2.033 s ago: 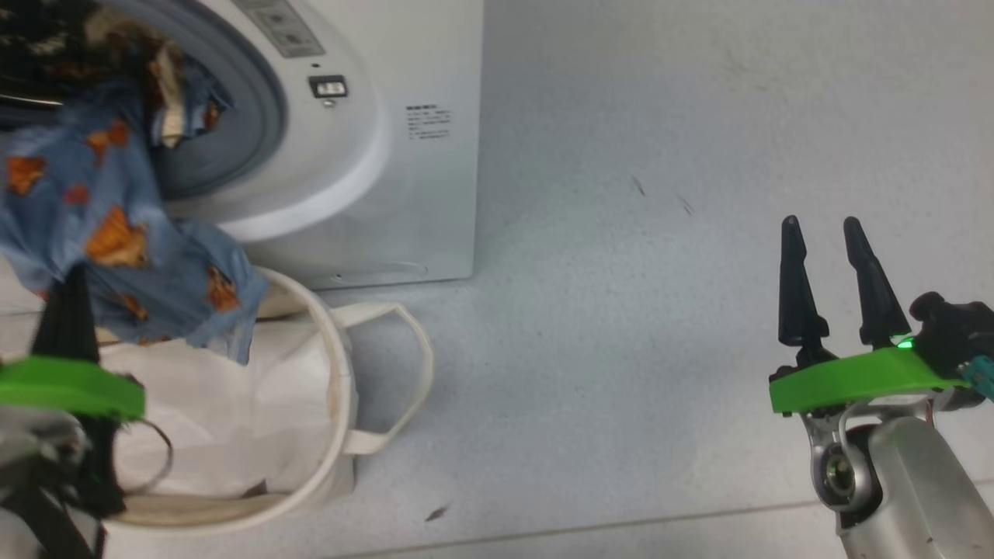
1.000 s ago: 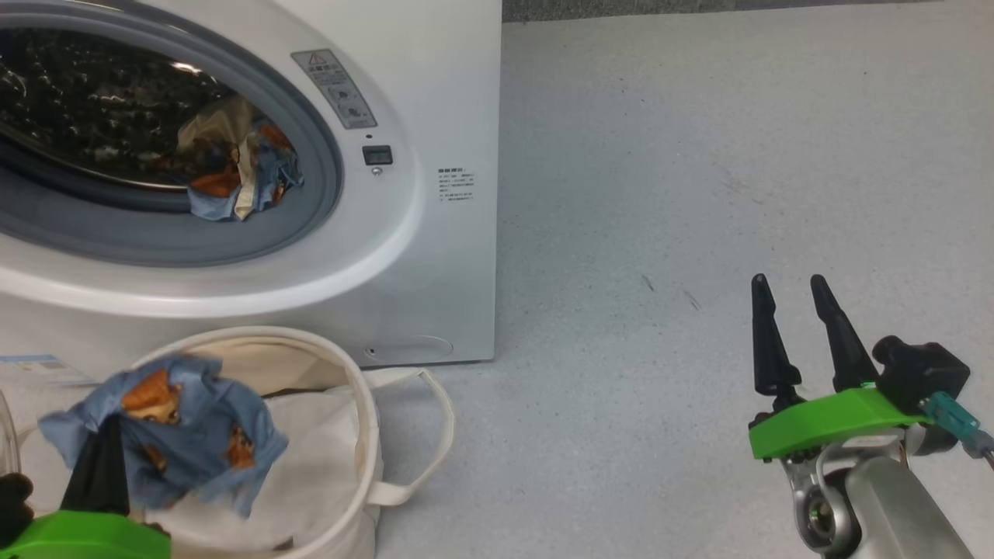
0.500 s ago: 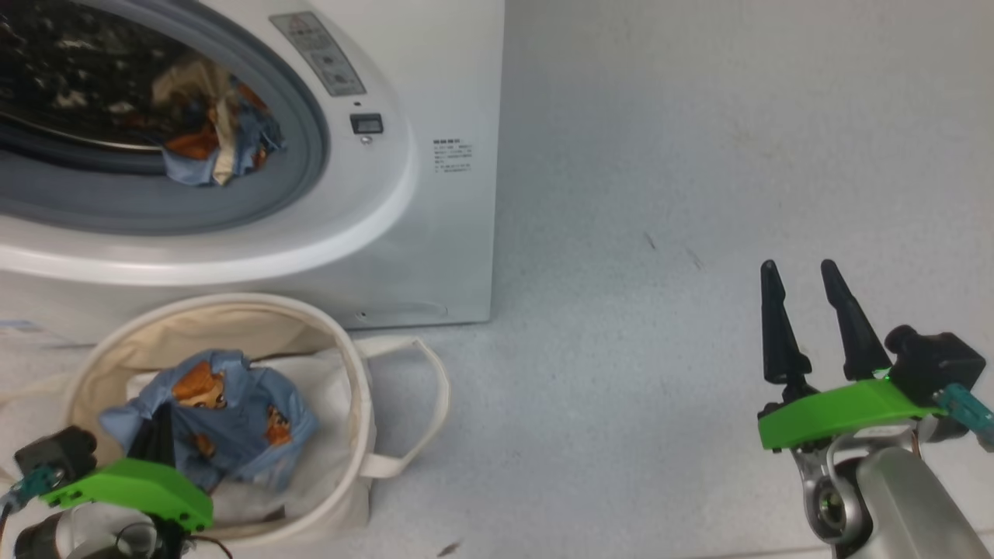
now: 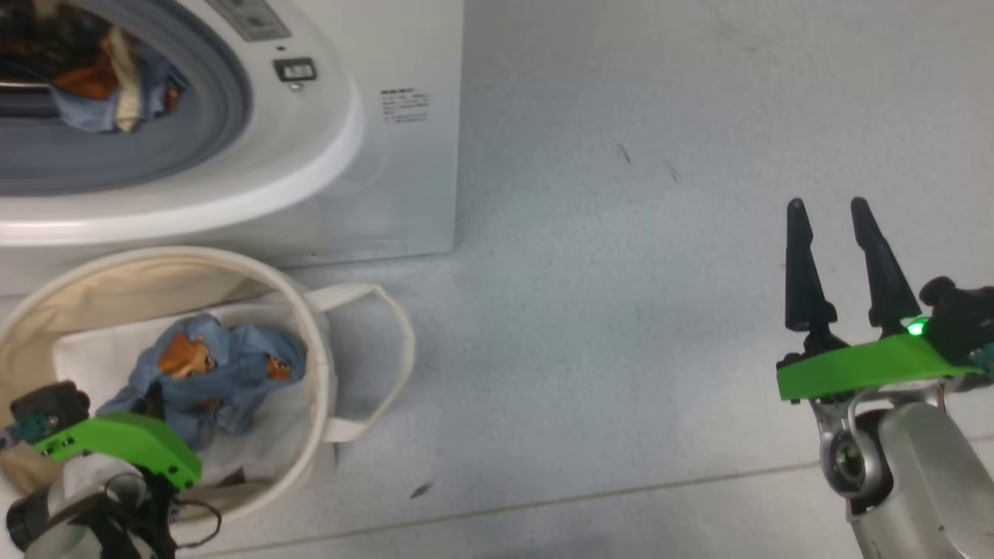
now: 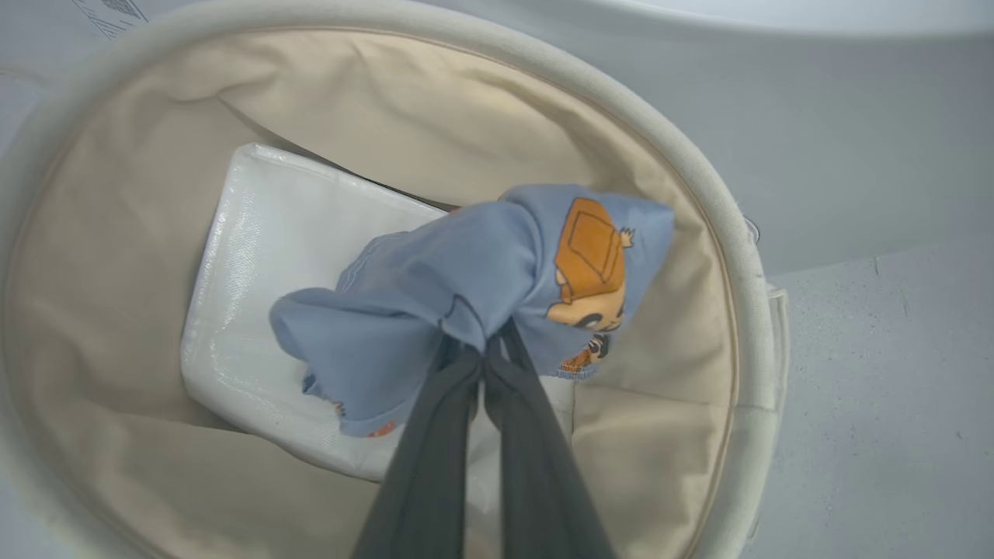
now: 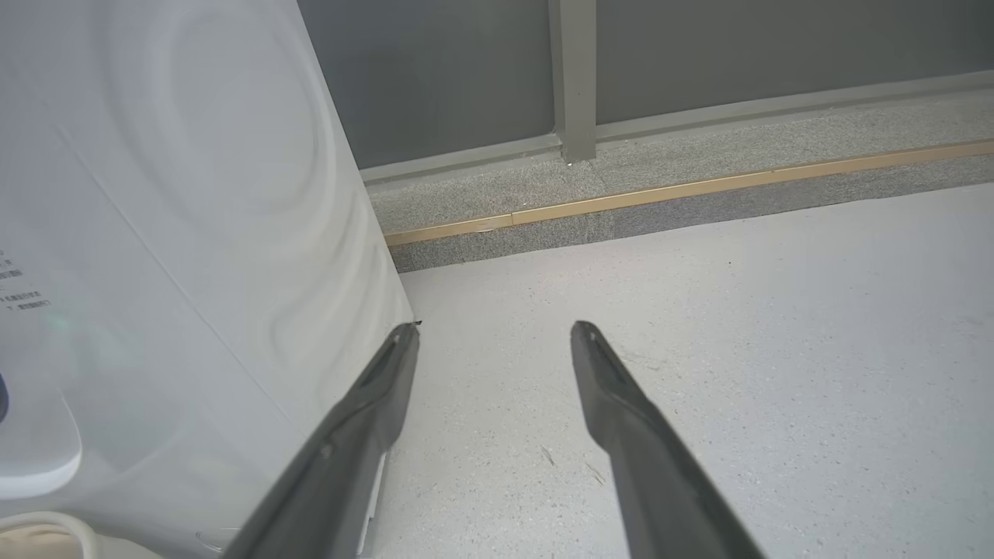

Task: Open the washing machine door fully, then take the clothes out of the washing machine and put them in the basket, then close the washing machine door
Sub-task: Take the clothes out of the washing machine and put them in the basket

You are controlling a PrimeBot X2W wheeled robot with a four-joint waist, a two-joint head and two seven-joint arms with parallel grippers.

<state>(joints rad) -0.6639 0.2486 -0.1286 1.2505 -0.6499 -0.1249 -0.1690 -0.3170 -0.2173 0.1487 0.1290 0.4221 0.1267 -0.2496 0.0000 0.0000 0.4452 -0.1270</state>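
Pale speckled grey floor [image 4: 621, 310], white washing machine [image 4: 404, 194] standing on it, cream basket [image 4: 116, 299] just in front

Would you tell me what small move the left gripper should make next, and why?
Probably open the left gripper and let go: it is shut on the blue garment, which hangs inside the basket above the liner. More clothes lie in the washing machine, waiting to be fetched.

Washing machine [image 4: 404, 186] cut off; label [image 4: 404, 106] seemingly unreadable.
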